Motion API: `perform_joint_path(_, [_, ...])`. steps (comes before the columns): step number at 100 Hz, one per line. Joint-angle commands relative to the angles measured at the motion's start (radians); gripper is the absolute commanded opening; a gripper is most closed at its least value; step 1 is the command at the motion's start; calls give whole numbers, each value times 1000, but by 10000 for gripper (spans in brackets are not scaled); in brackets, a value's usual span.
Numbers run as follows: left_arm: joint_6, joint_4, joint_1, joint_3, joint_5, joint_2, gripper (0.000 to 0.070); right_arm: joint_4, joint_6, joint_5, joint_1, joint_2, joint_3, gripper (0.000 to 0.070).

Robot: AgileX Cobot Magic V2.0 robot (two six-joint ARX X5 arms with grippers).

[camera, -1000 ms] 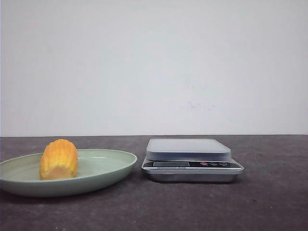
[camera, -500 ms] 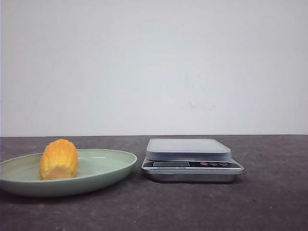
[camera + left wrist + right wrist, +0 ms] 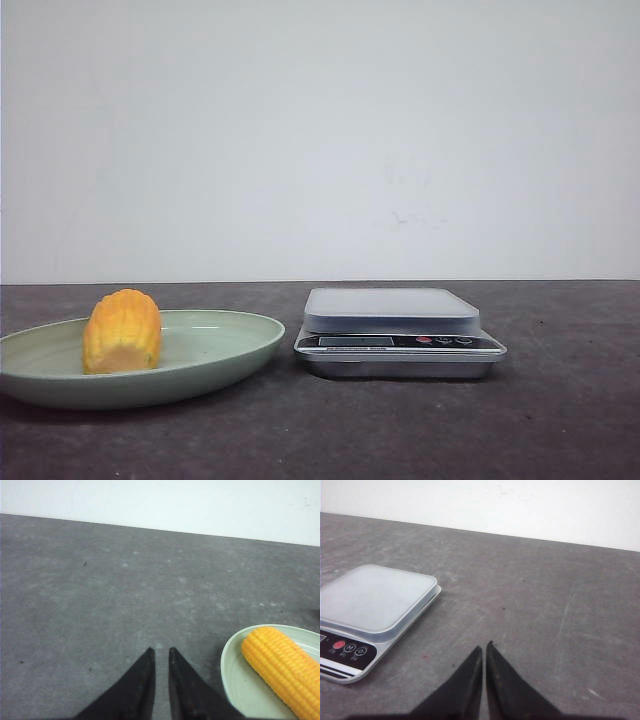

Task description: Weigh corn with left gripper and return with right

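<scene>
— Corn?
— One piece, on one pale green plate.
— Scales?
— One scale, on one dark surface.
— Tools?
— Two: left tool, right tool, one per wrist view.

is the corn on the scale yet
No, the corn lies on the green plate, and the scale platform is bare.

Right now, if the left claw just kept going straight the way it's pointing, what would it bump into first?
Probably only the bare table. The left gripper points past the plate holding the corn, which sit off to one side; depth is hard to judge.
</scene>
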Motion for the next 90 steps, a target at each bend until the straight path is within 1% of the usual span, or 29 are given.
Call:
perform_joint_path(1, [9, -4, 2, -18, 2, -1, 16, 2, 10, -1, -2, 0, -2, 6])
perform_joint_path(40, [9, -4, 2, -18, 2, -1, 16, 2, 11, -2, -2, 0, -2, 6])
perform_joint_path(47, [-3, -2, 2, -18, 5, -1, 16, 3, 11, -1, -2, 0, -2, 6])
perform_joint_path(51, [-64, -2, 2, -16, 20, -1, 16, 3, 16, -2, -2, 0, -2, 6])
perform_joint_path(59, [-284, -2, 2, -12, 84, -1, 16, 13, 56, -5, -2, 0, -2, 6])
perform_joint_path(65, [-399, -3, 2, -10, 109, -1, 16, 38, 101, -5, -2, 0, -2, 6])
perform_joint_path(70, [-458, -3, 2, -10, 133, -1, 16, 66, 154, -5, -2, 0, -2, 6])
perform_joint_path(74, [-497, -4, 2, -10, 163, -1, 16, 89, 219, -5, -2, 0, -2, 6])
perform_joint_path(78, [-533, -4, 2, -10, 194, -1, 15, 120, 307, -6, -2, 0, -2, 6])
perform_joint_path(85, [-578, -4, 2, -8, 227, -1, 12, 183, 497, -33, -2, 0, 6, 6])
perform_joint_path(90, [-602, -3, 2, -5, 263, -1, 12, 226, 585, -50, -2, 0, 16, 6])
